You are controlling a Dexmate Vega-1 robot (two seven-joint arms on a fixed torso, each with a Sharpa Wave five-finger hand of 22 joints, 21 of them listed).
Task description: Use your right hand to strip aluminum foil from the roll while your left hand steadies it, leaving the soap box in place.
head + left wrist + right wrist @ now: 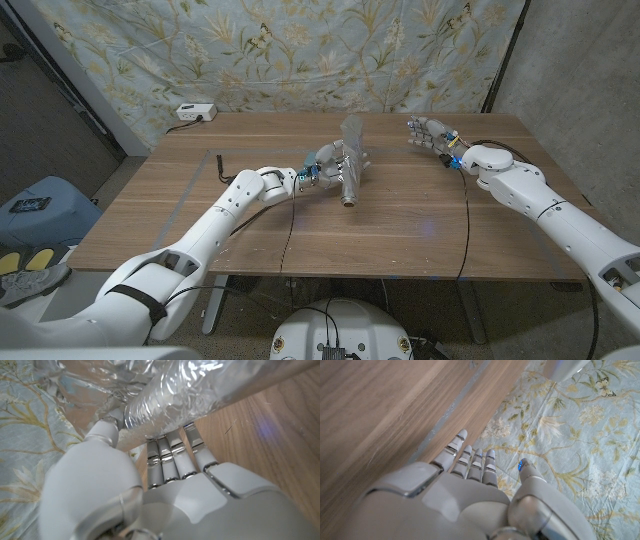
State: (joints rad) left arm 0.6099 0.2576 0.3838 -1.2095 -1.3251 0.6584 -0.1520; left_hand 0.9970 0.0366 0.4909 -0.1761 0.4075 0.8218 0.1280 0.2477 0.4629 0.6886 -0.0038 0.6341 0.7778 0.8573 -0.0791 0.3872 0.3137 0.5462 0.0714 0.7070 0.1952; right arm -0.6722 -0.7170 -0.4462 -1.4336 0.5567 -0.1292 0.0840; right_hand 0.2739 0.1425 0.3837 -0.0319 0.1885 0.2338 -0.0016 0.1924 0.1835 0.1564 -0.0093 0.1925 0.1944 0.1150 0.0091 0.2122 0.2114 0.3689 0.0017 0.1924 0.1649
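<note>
Your shiny silver roll of aluminium foil (349, 183) is held in your left hand above the middle of the wooden table (420, 225), a little towards the far side, with its open tube end pointing at you. A crinkled sheet of loose foil (352, 135) stands up from it at the far end. Your left hand (327, 163) is on the roll from the left; in the left wrist view its fingers (172, 457) press against the foil-wrapped cylinder (200, 390), with the thumb beside them. Your right hand (432, 135) hovers well to the right of the roll, near the far right of the table, fingers apart and holding nothing. A white power strip (195, 112) sits at the far left corner. A floral-patterned fabric backdrop (290, 50) hangs behind.
</note>
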